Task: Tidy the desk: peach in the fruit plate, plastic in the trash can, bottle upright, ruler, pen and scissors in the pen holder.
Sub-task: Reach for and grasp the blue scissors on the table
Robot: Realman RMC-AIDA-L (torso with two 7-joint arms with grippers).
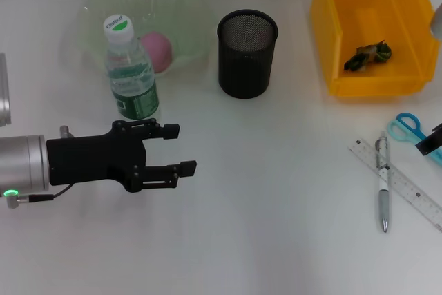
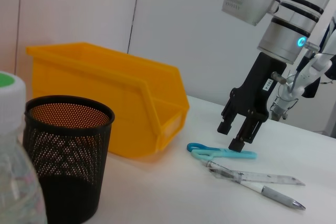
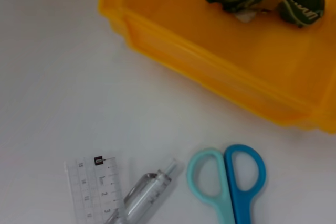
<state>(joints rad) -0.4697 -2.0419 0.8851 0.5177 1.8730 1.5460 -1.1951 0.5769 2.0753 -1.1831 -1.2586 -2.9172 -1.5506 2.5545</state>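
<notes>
Left tool [image 1: 178, 148]: fingers spread, empty, low over the counter [image 1: 276, 205], just in front of the upright water bottle [image 1: 130, 70]. Pale green fruit plate [image 1: 186, 5]: holds the pink peach [image 1: 158, 51]. Black mesh pen holder [image 1: 246, 53]: beside the plate. Yellow bin [image 1: 331, 25]: crumpled plastic [image 1: 368, 55] inside. Ruler [image 1: 400, 186] and pen [image 1: 383, 191]: flat, crossing. Scissors [image 1: 407, 126]: beside them, under the right tool [image 2: 238, 135], fingers apart, holding nothing.
</notes>
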